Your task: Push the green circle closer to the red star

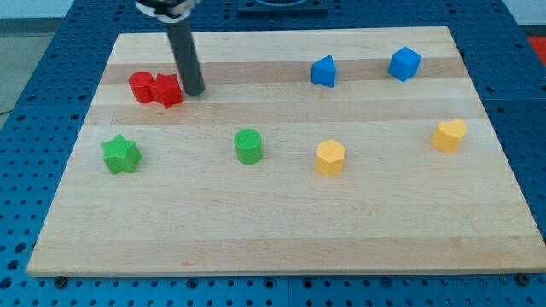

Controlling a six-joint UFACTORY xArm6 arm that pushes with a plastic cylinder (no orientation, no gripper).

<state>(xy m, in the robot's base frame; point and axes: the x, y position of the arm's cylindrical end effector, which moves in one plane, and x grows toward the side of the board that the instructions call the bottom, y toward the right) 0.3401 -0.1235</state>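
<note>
My tip (195,89) stood at the board's eleven o'clock, touching or just beside the red star (169,90), with a red circle (141,86) against the star's far side. The rod ended plain, with no jaws to spread or close. The green circle (248,146) lay at about four o'clock from my tip, mid-board. Bare wooden board (281,230) lay between them; a green star (121,153) sat well clear.

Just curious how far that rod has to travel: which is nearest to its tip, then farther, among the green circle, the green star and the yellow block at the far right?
From my tip:
1. Green circle, below-right.
2. Green star, below-left, only slightly farther.
3. Yellow block, far right.
</note>
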